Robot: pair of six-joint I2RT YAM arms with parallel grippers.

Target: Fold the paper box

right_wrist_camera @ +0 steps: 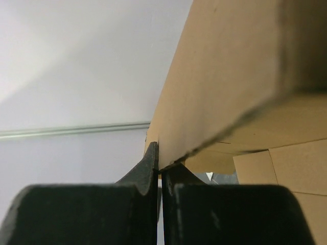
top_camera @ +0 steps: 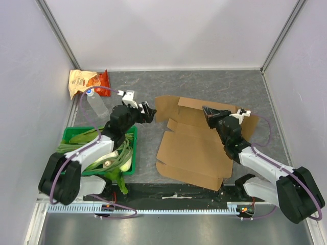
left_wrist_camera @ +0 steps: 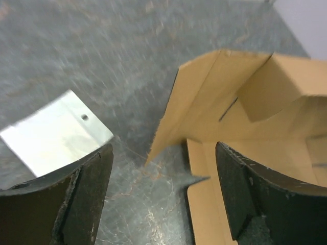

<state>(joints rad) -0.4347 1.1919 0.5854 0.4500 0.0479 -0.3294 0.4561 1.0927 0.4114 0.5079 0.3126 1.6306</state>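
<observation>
**Right gripper [right_wrist_camera: 159, 159] pinched on cardboard flap**

Jaws closed tight on a raised flap edge of the paper box [right_wrist_camera: 230, 76], a grip only its wrist view shows. Left gripper [left_wrist_camera: 163, 173]: jaws wide, empty, box corner just ahead-right. White card [left_wrist_camera: 53, 138] ahead-left, seen in that wrist view alone. The top view shows the box lying between both grippers.

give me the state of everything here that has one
paper box, mostly flat, far flap lifted
right gripper, shut on the paper box flap's edge
left gripper, open, empty
green crate, holding greens
bottle, capped
</observation>
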